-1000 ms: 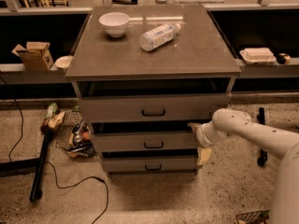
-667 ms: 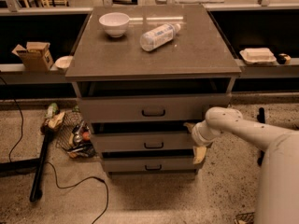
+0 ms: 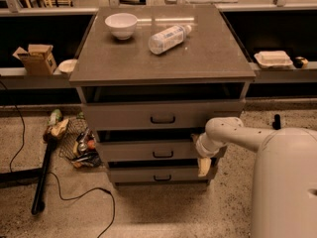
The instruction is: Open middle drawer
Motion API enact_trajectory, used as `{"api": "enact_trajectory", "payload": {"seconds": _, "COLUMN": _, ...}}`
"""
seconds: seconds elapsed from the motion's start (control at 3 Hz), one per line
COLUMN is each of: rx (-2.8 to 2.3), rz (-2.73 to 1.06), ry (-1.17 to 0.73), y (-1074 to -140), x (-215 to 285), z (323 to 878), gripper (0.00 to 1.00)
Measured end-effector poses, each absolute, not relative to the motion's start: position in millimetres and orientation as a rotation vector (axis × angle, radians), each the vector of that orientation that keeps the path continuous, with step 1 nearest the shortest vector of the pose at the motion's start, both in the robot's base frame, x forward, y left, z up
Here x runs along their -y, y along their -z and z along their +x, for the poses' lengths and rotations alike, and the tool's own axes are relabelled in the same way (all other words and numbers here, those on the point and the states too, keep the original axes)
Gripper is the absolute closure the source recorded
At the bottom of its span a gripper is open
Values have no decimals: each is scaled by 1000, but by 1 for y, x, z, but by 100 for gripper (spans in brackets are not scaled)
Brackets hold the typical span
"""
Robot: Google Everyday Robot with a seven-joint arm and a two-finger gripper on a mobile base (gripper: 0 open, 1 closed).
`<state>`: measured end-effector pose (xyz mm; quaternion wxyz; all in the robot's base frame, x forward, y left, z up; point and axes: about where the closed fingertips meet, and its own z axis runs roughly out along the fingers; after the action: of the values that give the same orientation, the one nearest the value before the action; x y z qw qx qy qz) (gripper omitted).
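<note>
While beside middle drawer (image 3: 143, 150), jaws right of handle (image 3: 163, 154)

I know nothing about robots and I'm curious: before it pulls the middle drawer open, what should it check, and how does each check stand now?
1. Gripper level with the middle drawer: ok, it is at the drawer's right end.
2. Gripper on the drawer's handle: not ok, the handle is centred and the gripper is well to its right.
3. Firm hold on anything: not ok, the jaws are open.
4. White bowl and plastic bottle on the cabinet top back from the front edge: ok.
</note>
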<state>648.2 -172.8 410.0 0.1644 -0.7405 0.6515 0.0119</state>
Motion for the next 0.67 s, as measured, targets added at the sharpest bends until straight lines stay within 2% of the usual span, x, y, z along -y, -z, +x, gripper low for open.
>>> {"api": "enact_trajectory", "payload": {"seconds": 0.33, "rx": -1888, "rz": -2094, "ry": -48, "y": -399, "x": 166, "z": 647, "gripper": 0}}
{"api": "enact_trajectory", "payload": {"seconds": 0.67, "rx": -1902, "rz": -2073, "ry": -69, "y": -394, "x": 164, "z": 647, "gripper": 15}}
